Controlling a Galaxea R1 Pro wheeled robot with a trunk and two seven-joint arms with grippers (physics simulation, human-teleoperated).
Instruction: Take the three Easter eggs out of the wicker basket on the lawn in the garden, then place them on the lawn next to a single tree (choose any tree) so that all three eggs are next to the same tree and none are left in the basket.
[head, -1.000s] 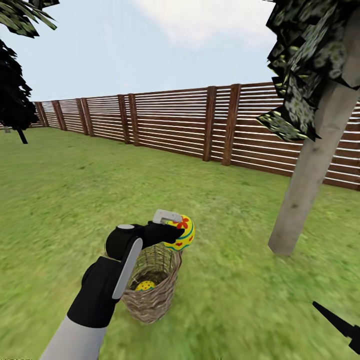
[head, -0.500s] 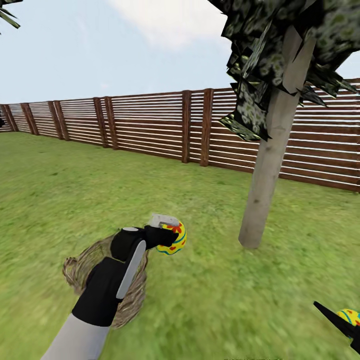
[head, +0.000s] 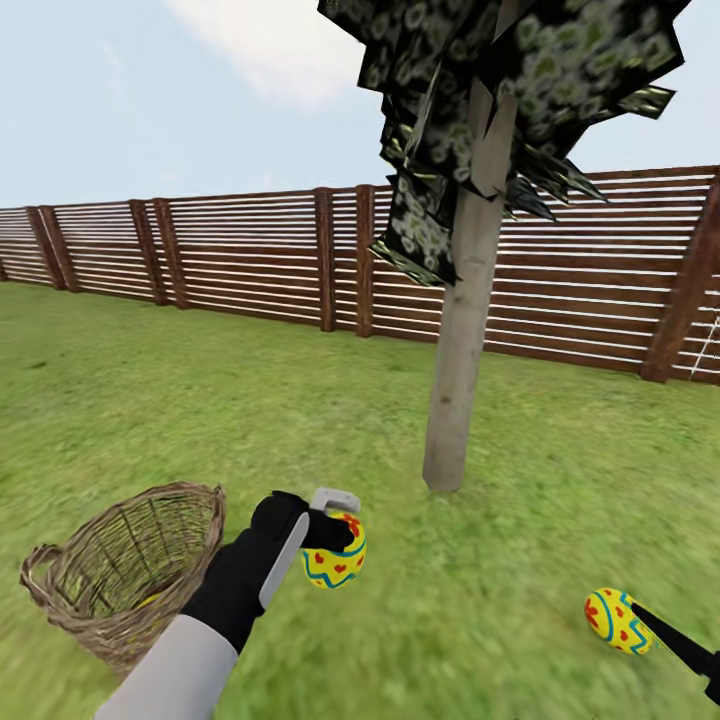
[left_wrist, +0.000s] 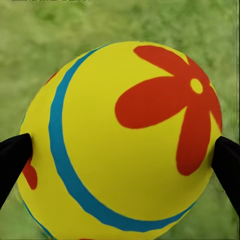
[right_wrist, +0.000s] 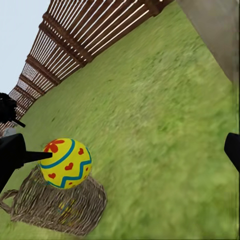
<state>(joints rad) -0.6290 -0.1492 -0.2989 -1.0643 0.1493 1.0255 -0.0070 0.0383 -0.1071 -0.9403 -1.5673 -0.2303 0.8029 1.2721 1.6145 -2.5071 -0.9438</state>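
My left gripper (head: 335, 540) is shut on a yellow Easter egg (head: 334, 562) with red flowers, held low over the lawn (head: 300, 420) between the wicker basket (head: 120, 570) and the tree (head: 460, 350). That egg (left_wrist: 125, 145) sits between the black fingertips (left_wrist: 12, 155) of the left gripper (left_wrist: 120, 157). A second egg (head: 618, 620) lies low on the grass at the tip of my right finger (head: 675, 640). My right gripper (right_wrist: 125, 150) stands open, this egg (right_wrist: 65, 162) beside one finger. Yellow shows through the basket (right_wrist: 55, 207) weave.
A brown slatted fence (head: 250, 250) closes the garden behind the tree. Dark speckled foliage (head: 480, 90) hangs over the trunk. Open grass lies around the trunk's foot and between the two eggs.
The view has swung right, bringing the tree to the middle. My left gripper has carried its egg from above the basket out to the right and lower. The second egg has come into view.
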